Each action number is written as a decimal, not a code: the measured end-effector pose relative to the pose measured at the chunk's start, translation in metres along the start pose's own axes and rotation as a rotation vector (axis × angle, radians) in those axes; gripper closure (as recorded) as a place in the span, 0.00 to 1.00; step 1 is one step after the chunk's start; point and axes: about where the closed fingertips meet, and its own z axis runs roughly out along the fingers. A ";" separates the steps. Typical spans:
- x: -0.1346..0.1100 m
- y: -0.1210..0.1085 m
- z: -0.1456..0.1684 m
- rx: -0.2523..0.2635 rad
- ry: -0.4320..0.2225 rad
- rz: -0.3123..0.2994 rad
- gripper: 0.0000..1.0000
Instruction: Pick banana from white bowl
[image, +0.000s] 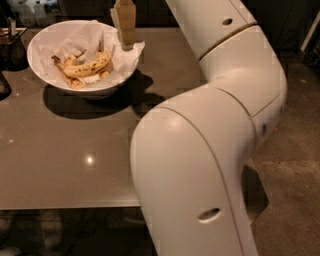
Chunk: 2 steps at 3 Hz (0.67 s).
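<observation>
The white bowl (40, 42) stands at the table's far left, lined with crumpled white paper. The banana (89, 67), long, yellow and brown-speckled, lies across the bowl's middle among shorter, browner banana pieces (67, 64). My gripper (126, 44) hangs down from the top edge, its beige tip just over the bowl's right rim and the paper there, to the right of the banana and apart from it. My white arm fills the right and front of the view.
A dark wire container (12, 47) stands left of the bowl at the table's edge. The grey table (65, 165) runs to a front edge low in the view. My arm's elbow (200, 165) hides the table's right side. Carpeted floor (290, 190) lies to the right.
</observation>
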 end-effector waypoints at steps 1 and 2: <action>0.000 -0.018 -0.001 0.059 -0.011 0.003 0.00; -0.009 -0.022 0.014 0.059 -0.074 -0.021 0.00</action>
